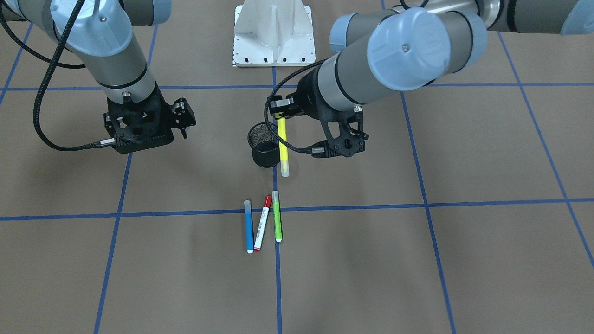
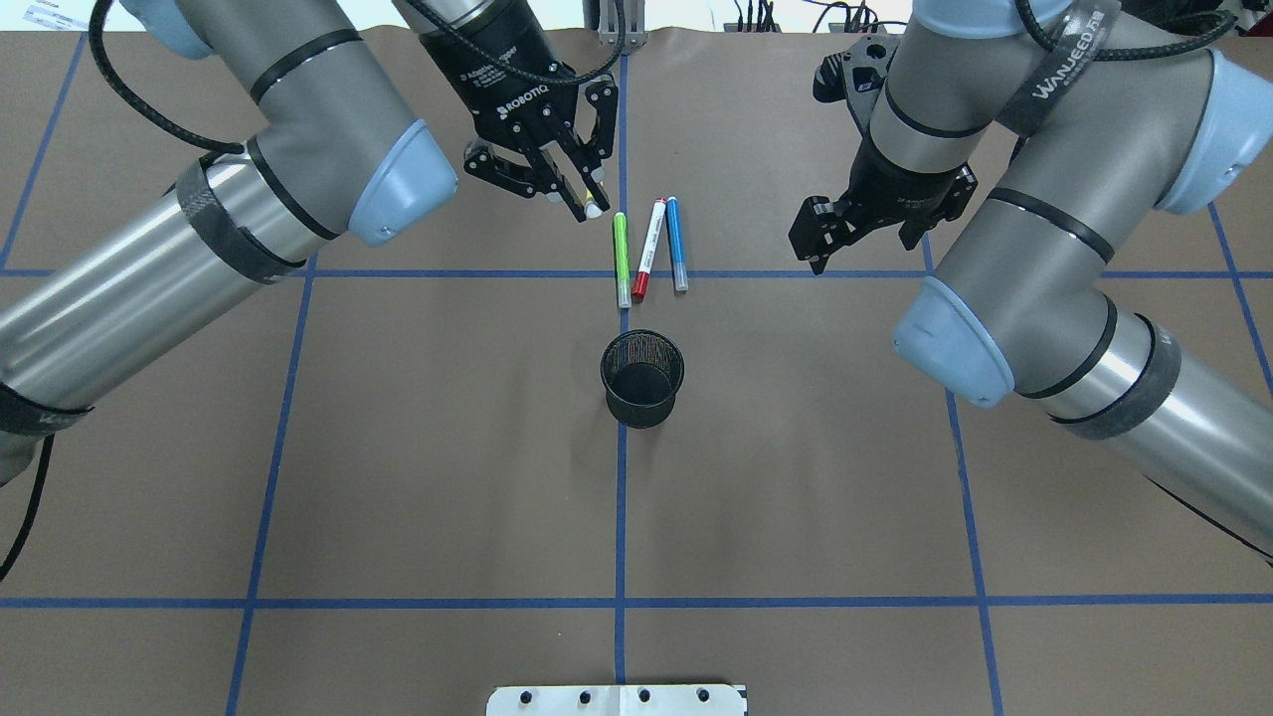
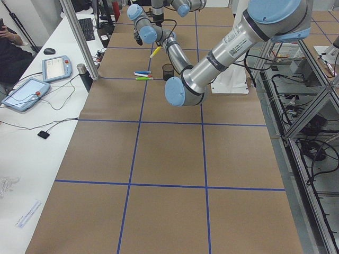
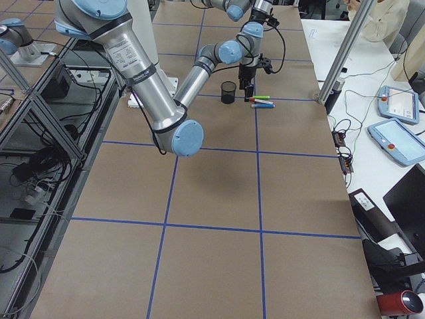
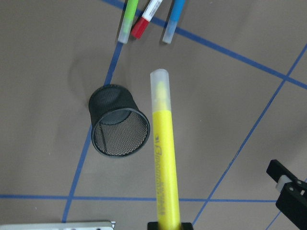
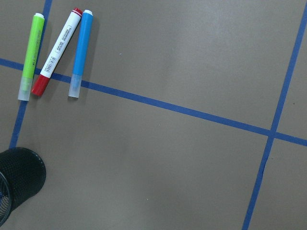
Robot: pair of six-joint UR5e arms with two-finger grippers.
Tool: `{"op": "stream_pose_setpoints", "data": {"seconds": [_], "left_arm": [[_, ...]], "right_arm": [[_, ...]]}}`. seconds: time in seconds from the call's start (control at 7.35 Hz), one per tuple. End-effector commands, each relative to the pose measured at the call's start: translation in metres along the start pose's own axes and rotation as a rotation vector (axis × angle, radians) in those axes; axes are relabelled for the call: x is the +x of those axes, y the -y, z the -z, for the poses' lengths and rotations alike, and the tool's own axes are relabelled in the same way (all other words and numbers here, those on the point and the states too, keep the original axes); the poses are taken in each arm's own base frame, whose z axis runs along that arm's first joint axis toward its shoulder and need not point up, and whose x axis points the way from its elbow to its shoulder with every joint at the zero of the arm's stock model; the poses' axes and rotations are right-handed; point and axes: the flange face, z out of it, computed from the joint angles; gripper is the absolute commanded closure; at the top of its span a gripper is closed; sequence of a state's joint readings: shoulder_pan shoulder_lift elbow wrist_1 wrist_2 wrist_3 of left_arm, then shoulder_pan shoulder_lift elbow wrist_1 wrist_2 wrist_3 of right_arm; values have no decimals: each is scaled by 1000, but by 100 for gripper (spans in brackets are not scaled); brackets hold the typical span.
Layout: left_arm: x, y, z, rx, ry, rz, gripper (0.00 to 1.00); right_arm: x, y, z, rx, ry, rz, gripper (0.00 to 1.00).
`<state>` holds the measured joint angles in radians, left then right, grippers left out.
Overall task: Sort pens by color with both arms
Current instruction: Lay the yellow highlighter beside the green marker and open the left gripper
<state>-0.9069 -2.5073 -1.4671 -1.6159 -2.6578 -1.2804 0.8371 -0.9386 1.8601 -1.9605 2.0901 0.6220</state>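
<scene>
Yellow pen (image 1: 283, 148) sat clamped in left gripper (image 2: 587, 206), marked ROBOTIQ; right gripper (image 2: 816, 239) wide open; arm strap (image 2: 1064, 62) read WANUEED.

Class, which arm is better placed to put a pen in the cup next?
Probably left: its gripper holds the yellow pen, which hangs beside the cup. The right gripper is empty and farther away.

brown table (image 2: 448, 477) gridded with blue tape (image 2: 619, 517) — a white bench (image 3: 26, 159) alongside.
</scene>
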Motion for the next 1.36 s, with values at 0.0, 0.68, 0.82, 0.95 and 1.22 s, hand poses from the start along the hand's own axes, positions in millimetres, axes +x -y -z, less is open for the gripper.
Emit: {"op": "stream_pose_setpoints", "data": {"seconds": [0.0,0.68,0.82,0.95,1.22], "left_arm": [[-25,40,-6,115,75,-130,82],[-64,110,-106,298,220,-258,81],[-63,102,-131,288,238,-269,81],[-58,90,-157,294,259,-288,81],[-54,78,-184,294,275,-307,81]], "right_arm": [[2,0,1,-1,2,-2,2],[18,-2,6,13,4,-17,2],[18,-2,7,15,4,-19,2],[20,-1,8,17,6,-20,2],[19,0,10,19,10,-21,2]]}}
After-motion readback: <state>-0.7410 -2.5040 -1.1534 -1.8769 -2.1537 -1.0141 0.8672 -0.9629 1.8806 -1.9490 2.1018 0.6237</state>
